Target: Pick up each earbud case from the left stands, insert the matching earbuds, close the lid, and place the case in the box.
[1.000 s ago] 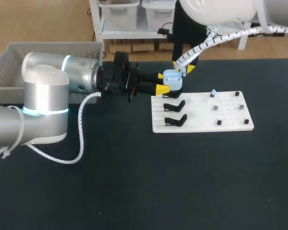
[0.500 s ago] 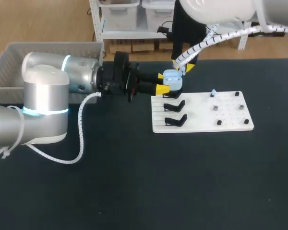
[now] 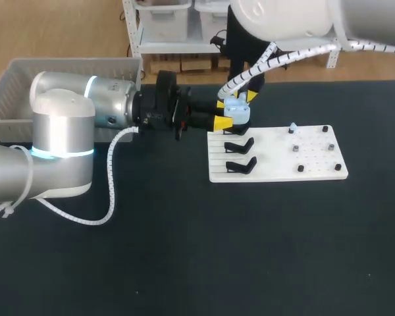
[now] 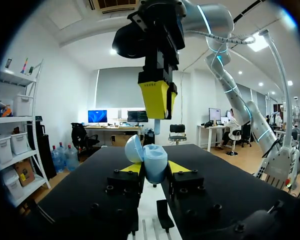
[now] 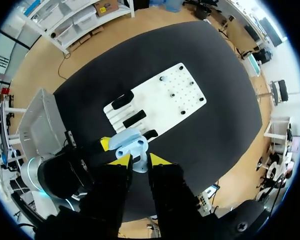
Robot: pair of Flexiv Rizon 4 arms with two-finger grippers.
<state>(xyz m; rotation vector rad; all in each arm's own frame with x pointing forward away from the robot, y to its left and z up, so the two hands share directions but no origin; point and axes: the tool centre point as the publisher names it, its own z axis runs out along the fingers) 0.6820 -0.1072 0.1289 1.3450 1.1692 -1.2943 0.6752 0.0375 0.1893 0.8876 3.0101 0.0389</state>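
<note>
**benchrat:** how far along is this one?

**servo_sam:** Mid-insertion, I'd say. The left end effector point(image 3: 222, 114) is pinching the glossy, rounded, light blue plastic earbud case point(image 4: 154, 160) from both sides. The lid is flipped open, and the case is held off the matte black table point(image 3: 184, 250), around 1 o'clock from the middle. The right end effector point(image 5: 139, 161) hangs straight above it, tips pressed together on what looks like a small pale blue earbud point(image 4: 155, 126), stem pointing down at the case.

**benchrat:** so what's left?

**servo_sam:** Seat that bud, and probably fetch a second. There's one more pale bud point(image 3: 293, 127) standing on the flat white pegboard point(image 3: 276, 158) at 2 o'clock, among little dark pegs. Then snap the lid shut and carry the case to the grey slotted plastic basket point(image 3: 26, 79) at 10 o'clock.

**benchrat:** other cases?

**servo_sam:** The two curved black stands point(image 3: 239, 145) on the board's 9 o'clock side look empty. The arm blocks most of the basket, so I can't tell what's in it.
</note>
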